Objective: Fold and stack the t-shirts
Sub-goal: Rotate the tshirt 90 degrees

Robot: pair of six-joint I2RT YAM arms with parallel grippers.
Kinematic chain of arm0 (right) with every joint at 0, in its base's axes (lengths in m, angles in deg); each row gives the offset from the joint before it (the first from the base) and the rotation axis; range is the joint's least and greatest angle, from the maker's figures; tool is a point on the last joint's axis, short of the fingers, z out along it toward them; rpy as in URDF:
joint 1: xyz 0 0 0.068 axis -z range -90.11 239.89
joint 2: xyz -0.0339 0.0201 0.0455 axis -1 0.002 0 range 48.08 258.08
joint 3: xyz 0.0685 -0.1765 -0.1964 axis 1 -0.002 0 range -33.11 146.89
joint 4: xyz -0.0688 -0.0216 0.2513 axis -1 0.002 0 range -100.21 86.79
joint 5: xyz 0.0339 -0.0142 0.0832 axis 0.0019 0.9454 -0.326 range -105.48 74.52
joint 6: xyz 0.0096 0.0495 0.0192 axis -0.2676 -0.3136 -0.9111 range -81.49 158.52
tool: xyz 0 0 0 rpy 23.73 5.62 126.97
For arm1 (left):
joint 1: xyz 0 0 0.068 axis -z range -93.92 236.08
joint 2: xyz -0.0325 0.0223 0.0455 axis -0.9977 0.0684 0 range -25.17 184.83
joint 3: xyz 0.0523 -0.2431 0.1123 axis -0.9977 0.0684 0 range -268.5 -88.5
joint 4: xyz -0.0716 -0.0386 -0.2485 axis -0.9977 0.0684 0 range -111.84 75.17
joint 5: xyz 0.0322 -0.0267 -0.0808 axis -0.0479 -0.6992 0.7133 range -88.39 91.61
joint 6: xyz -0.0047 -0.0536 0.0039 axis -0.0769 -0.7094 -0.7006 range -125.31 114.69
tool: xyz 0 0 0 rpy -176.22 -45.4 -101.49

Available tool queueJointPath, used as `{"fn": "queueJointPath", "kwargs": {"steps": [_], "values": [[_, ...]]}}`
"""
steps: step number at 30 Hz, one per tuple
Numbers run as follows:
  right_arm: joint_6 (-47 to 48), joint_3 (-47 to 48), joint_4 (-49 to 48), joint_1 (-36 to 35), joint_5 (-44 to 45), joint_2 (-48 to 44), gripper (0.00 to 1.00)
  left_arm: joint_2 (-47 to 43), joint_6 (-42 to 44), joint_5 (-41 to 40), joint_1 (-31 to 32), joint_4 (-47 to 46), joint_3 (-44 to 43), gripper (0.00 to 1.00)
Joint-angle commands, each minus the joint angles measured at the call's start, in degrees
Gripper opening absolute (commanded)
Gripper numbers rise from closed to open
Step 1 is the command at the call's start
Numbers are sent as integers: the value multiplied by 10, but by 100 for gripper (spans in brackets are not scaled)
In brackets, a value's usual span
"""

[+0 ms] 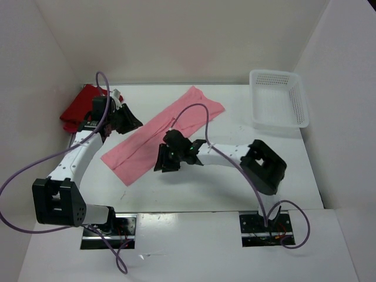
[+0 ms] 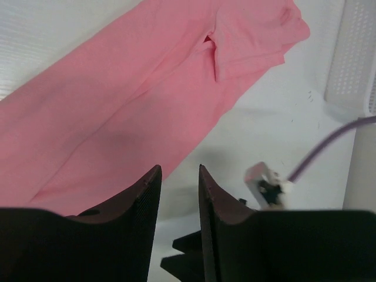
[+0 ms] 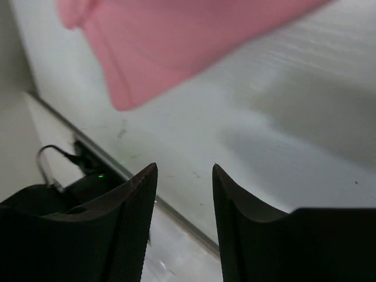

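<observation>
A light pink t-shirt (image 1: 141,144) lies flat as a long folded strip, running diagonally from the table's middle back toward the front left. It fills the upper left of the left wrist view (image 2: 129,100), and its near corner shows in the right wrist view (image 3: 176,47). A heap of red t-shirts (image 1: 79,108) sits in the back left corner. My left gripper (image 1: 130,120) hovers at the strip's left edge, open (image 2: 179,170) with nothing between its fingers. Over the strip's front right edge, my right gripper (image 1: 164,161) is open and empty (image 3: 185,167).
A white perforated basket (image 1: 276,73) stands at the back right, its wall also at the right edge of the left wrist view (image 2: 355,53). White walls enclose the table on three sides. Purple cables loop above both arms.
</observation>
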Motion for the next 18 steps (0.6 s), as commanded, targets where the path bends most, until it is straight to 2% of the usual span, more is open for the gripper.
{"fn": "queueJointPath", "kwargs": {"steps": [1,7,12,13,16,17,18], "values": [[-52,-8,-85,5,2,29,49,-1,25,-9,-8,-18,-16,39],[-83,20,-120,0,10,112,56,-7,25,-9,-8,-18,15,44],[-134,43,-134,-1,40,167,56,-7,25,-4,-8,-24,21,51],[-143,54,-139,-1,48,173,52,-7,25,-9,-8,-24,21,51],[-164,81,-127,-1,74,209,34,4,25,-14,-8,-24,21,51],[-164,102,-106,-1,80,218,20,4,30,-14,-8,-24,21,51],[-171,108,-99,-1,80,226,12,10,30,-14,-8,-24,21,51]]}}
